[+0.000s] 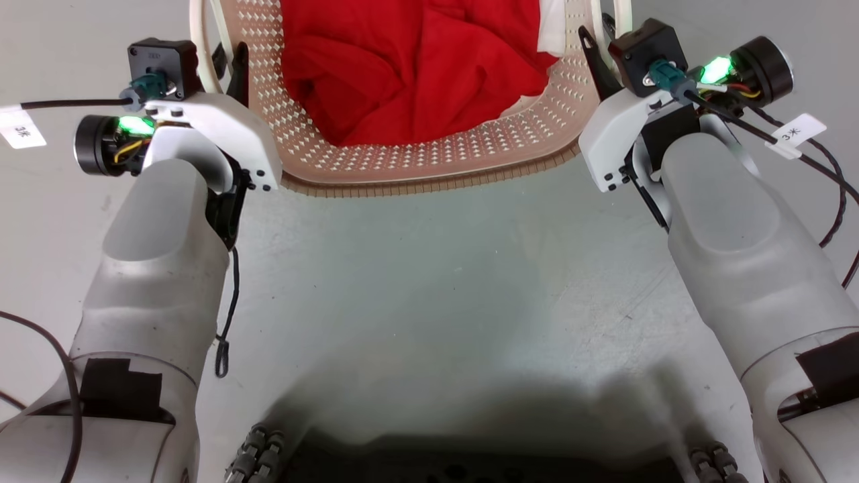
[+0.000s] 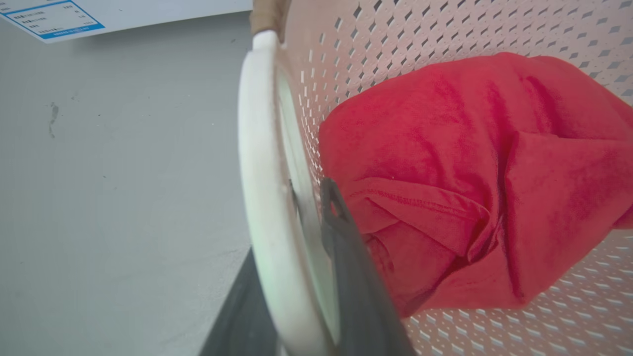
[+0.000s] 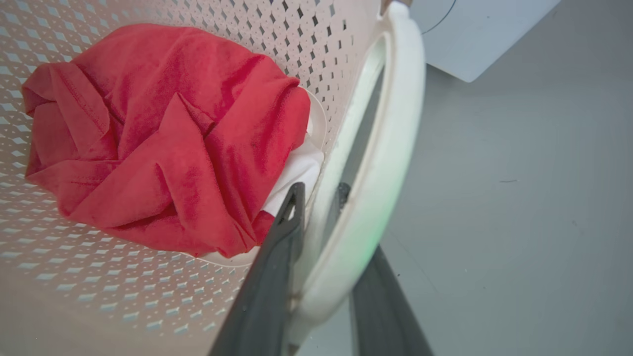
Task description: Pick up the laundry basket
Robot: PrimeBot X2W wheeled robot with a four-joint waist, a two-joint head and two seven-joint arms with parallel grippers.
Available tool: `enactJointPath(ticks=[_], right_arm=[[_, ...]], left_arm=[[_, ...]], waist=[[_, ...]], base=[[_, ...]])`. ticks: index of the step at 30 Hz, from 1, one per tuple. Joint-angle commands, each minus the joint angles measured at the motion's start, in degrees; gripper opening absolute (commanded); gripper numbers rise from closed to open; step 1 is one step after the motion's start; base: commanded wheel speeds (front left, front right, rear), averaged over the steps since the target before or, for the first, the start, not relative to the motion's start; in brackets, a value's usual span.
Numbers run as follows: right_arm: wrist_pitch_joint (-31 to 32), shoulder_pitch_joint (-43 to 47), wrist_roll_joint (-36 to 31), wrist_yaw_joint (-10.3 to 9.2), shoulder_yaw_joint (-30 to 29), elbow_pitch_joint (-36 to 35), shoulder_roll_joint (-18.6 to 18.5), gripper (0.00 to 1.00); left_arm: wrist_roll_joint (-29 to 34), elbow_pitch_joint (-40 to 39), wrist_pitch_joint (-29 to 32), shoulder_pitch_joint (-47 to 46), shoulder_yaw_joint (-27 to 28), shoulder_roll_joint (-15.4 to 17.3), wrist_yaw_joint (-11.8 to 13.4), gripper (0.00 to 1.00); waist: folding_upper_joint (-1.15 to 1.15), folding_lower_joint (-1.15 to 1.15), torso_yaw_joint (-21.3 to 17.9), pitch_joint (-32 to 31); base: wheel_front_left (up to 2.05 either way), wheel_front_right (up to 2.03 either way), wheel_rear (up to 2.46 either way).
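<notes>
- Laundry basket [image 1: 429, 161] at 12 o'clock, red cloth [image 1: 416, 67] inside
- Left pincer [image 2: 310, 188] and right pincer [image 3: 320, 193] each clenched on a white handle [image 2: 257, 148]
- Uneven lifting could tilt it; handles might slip out

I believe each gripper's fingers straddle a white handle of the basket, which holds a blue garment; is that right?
No: the garment in the laundry basket is red, not blue, as both wrist views show. The left gripper and right gripper do straddle white handles.
</notes>
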Motion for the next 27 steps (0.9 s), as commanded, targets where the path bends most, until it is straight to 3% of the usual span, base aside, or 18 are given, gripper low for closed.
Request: enactJointPath(ticks=[1, 11, 27], right_arm=[[-0.2, 0.7, -0.2, 0.75, 0.8, 0.3, -0.7, 0.0], [-0.2, 3.3, 2.3, 0.76, 2.4, 3.9, -0.7, 0.0], [5.4, 11.2, 12.7, 0.75, 10.2, 8.7, -0.6, 0.0]], left_arm=[[0.0, -0.1, -0.2, -0.1, -0.1, 0.7, -0.1, 0.0], [-2.3, 1.8, -0.3, 2.9, -1.9, -0.1, -0.1, 0.0], [-8.4, 6.1, 2.2, 10.7, -13.1, -1.6, -0.1, 0.0]], waist=[[0.0, 0.0, 0.1, -0.6], [0.0, 0.0, -0.4, -6.6], [0.0, 0.0, -1.6, -23.3]], base=[[0.0, 0.0, 0.0], [0.0, 0.0, 0.0], [0.0, 0.0, 0.0]])
